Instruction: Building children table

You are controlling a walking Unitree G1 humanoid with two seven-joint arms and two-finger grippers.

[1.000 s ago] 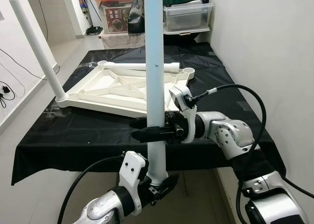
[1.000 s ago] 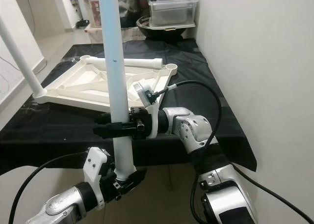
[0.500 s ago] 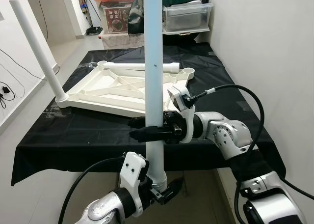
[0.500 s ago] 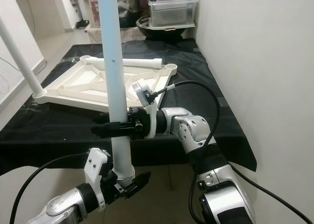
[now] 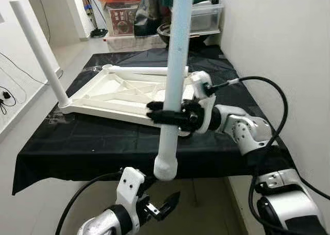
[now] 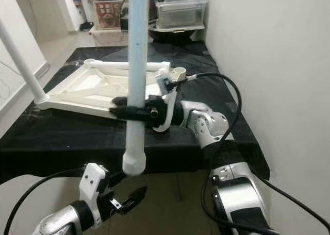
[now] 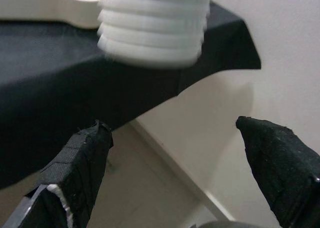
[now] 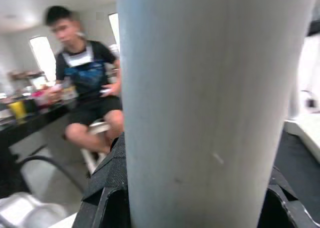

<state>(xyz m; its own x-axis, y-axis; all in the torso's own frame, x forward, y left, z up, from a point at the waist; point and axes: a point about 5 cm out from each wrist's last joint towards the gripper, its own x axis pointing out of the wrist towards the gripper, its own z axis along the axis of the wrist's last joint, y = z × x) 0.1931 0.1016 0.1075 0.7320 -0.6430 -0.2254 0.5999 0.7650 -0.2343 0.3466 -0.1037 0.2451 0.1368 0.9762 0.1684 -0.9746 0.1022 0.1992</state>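
white table leg [image 5: 172, 85], threaded end down, tilted, pinched mid-shaft by right gripper [image 5: 164, 115] over black table's [image 5: 77, 147] front edge. left gripper [image 5: 157, 206] spread open below w/ clear gap. tabletop frame [image 5: 124, 93] upside down behind.

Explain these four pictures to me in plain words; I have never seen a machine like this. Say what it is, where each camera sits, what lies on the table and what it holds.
This is a walking humanoid robot with two silver arms, each ending in a two-fingered black tool. The two wide pictures come from cameras in its head, looking down. The other two come from cameras on its wrists, looking along the fingers.

On the black-covered table lies a white children's tabletop, upside down, with one leg already standing in a corner and another leg lying across it.

The right tool is shut on a third white leg, holding it in the air at a slight tilt. The left tool hangs open just below that leg's ribbed end, not touching it.

A seated person shows, blurred, in the right wrist view.
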